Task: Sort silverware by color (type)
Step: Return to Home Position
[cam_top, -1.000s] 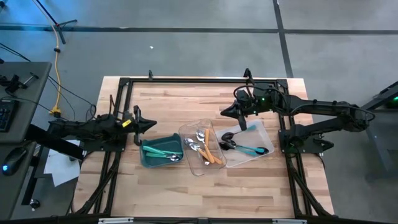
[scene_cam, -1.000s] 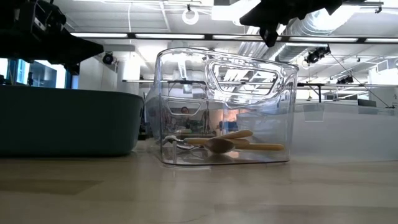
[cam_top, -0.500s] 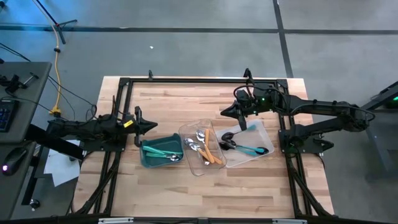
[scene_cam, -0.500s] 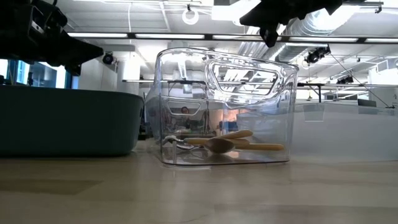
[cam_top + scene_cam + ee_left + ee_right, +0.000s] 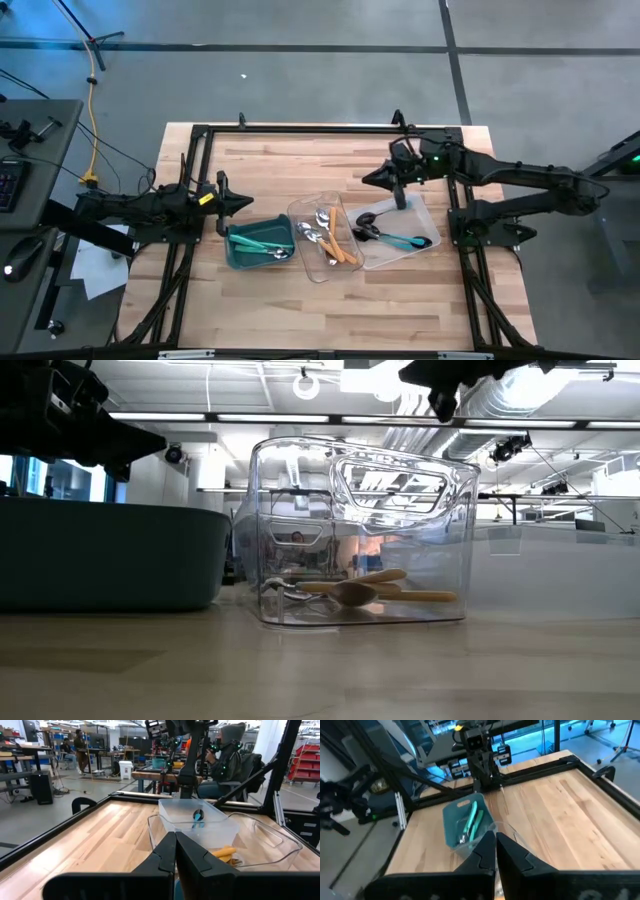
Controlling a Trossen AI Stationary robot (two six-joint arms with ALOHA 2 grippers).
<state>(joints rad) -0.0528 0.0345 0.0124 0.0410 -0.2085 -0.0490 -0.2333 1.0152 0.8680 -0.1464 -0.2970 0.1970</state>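
Note:
The silverware lies in three containers at the table's middle. Teal-handled pieces lie in a teal bin. Silver spoons with orange handles lie in the middle clear tray. Black-headed, teal-handled pieces lie in the right clear tray. My left gripper hovers shut, level, just beyond the far left corner of the teal bin. My right gripper is shut and empty, high above the far edge of the right tray.
A black frame runs around the wooden tabletop. Bare wood lies along the far side and the near side. A person sits beyond the table's right edge.
My right gripper has risen a little and drawn back toward the table's right edge, still shut. The silverware and containers have not moved.

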